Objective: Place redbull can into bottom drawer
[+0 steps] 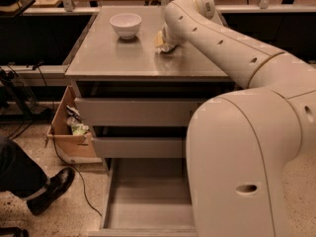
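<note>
My arm [222,41] reaches from the right across the grey worktop [123,60] and bends down at the wrist. The end effector [166,44] sits low at the far middle of the surface, right at the worktop or just above it. Its tip is tucked under my wrist, so I cannot tell whether it is apart, together or clamped on anything. A pale yellowish thing [159,37] lies against its left side; I cannot say what it is. The white bowl [125,23] stands upright to the left of that, near the far edge and apart from the end effector.

I cannot pick out the redbull can anywhere; if it lies by the end effector, my own arm hides it.

Below the worktop are the two upper drawers [133,112], their grey fronts facing me. Under them the bottom drawer [148,201] is pulled well out toward the near side, its flat grey floor and low left wall showing. My bulky white body [247,157] covers its right part.

On the floor to the left of the cabinet stands an open cardboard box [64,135] with some clutter inside. Nearer, at the left edge, is a person's dark shoe [52,190].
</note>
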Motion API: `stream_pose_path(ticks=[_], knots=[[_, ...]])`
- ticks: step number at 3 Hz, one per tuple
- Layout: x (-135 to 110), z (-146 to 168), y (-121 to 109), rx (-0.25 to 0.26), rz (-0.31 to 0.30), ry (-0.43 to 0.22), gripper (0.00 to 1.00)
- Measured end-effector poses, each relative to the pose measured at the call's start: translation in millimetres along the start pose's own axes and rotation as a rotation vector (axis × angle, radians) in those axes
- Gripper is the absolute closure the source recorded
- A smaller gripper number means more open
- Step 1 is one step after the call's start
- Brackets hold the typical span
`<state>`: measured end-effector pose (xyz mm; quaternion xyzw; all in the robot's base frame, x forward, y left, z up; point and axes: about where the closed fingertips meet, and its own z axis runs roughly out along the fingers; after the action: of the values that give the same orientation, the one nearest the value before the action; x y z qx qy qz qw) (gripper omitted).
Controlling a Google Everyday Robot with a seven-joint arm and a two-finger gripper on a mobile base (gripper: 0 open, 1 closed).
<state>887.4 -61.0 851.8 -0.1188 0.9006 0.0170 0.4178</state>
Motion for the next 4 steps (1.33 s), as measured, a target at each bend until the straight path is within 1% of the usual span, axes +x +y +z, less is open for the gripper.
stream_pose_path(ticks=[1,2,3,4], knots=[[9,-6,2,0.026,-0.034,0.039,0.65],[25,-26,4,0.012,-0.101,0.082,0.88],[36,-64,7,-0.038,-0.254,0.087,1.00],[49,-114,8,-0.100,-0.363,0.084,1.00]])
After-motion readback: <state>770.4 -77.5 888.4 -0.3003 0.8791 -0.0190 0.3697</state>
